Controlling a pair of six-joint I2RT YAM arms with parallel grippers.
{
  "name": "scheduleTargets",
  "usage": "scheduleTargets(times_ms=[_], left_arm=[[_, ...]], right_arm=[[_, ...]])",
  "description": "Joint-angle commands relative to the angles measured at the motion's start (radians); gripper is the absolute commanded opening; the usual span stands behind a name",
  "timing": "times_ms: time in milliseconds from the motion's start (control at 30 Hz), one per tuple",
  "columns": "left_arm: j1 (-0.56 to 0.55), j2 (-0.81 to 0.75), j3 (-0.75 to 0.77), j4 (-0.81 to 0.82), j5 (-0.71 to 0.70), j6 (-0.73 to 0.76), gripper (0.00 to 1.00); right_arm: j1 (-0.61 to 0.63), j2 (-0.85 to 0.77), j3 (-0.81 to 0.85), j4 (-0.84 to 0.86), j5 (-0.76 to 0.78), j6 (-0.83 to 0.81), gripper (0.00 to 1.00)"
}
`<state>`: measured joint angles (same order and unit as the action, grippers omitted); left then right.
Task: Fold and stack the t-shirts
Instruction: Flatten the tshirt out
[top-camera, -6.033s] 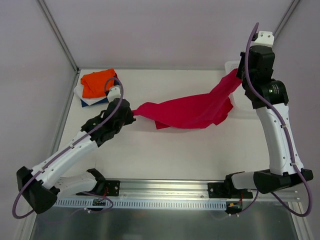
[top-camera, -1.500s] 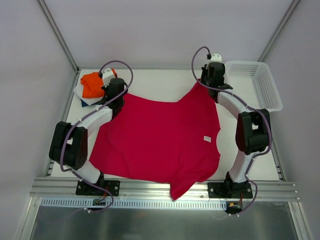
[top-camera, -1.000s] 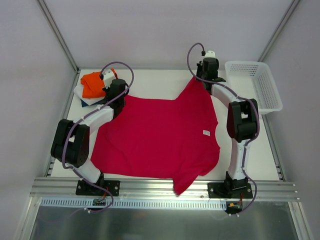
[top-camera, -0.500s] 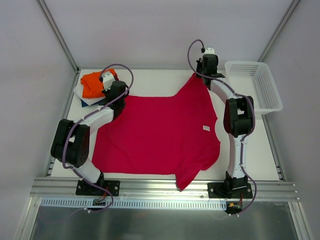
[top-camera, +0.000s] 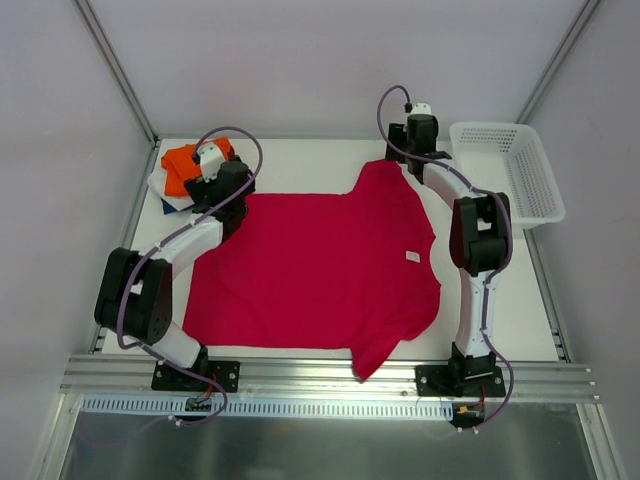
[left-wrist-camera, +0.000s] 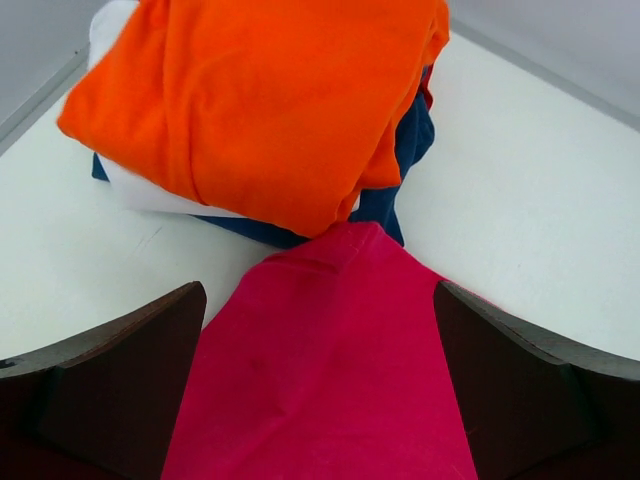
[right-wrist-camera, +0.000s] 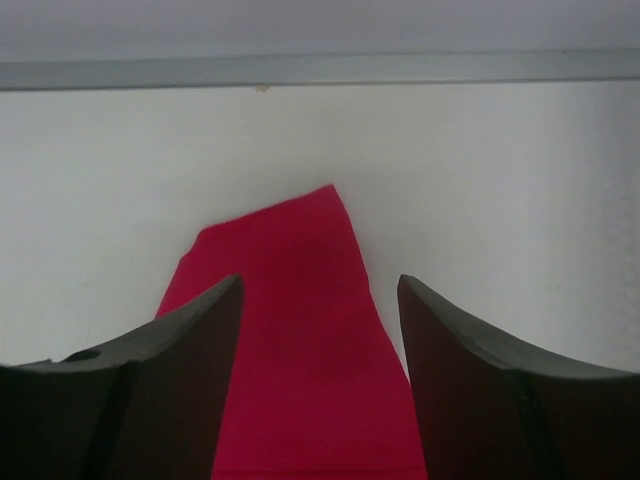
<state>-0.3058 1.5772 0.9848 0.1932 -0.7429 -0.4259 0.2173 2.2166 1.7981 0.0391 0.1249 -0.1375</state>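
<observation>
- Top view: the crimson-red t-shirt (top-camera: 315, 275) lies spread flat across the middle of the table (top-camera: 300, 160). Its white neck label (top-camera: 412, 256) is towards the right side, and one sleeve reaches the near edge. The left gripper (top-camera: 236, 196) sits at the shirt's far left corner and the right gripper (top-camera: 398, 162) at its far right corner. The folded stack (top-camera: 185, 172) lies in the table's far left corner, just beside the left gripper. The white mesh basket (top-camera: 515, 175) stands at the far right.
- Left wrist view: the fingers (left-wrist-camera: 110, 385) are spread wide and released, and the red corner lies loose on the table between them. Its tip meets the foot of the stack, where the orange t-shirt (left-wrist-camera: 260, 100) lies over the white t-shirt (left-wrist-camera: 140, 190) and the navy-blue t-shirt (left-wrist-camera: 408, 150).
- Right wrist view: these fingers (right-wrist-camera: 480, 390) stand apart too, gripping nothing. A pointed red corner lies flat on the white table between them.
</observation>
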Motion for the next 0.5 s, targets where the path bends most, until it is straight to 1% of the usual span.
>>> scheduleTargets(times_ms=[0,233,300,433,467], left_arm=[[0.010,-0.114,-0.023,-0.006,-0.021,-0.002,0.99],[0.005,-0.290,-0.118,-0.093,0.037,-0.068,0.99],[0.002,-0.315,-0.146,-0.124,0.057,-0.083,0.99],[-0.006,-0.368,-0.181,-0.187,0.095,-0.145,0.99],[-0.007,-0.378,-0.195,-0.228,0.105,-0.154,0.99]], right_arm=[[-0.001,-0.158,-0.058,0.015,0.015,0.018,0.66],[0.031,-0.383,-0.258,-0.028,0.056,0.038,0.66],[0.050,-0.425,-0.314,-0.071,0.068,0.050,0.66],[0.097,-0.558,-0.440,-0.134,0.088,0.072,0.66],[0.108,-0.578,-0.463,-0.148,0.107,0.075,0.66]])
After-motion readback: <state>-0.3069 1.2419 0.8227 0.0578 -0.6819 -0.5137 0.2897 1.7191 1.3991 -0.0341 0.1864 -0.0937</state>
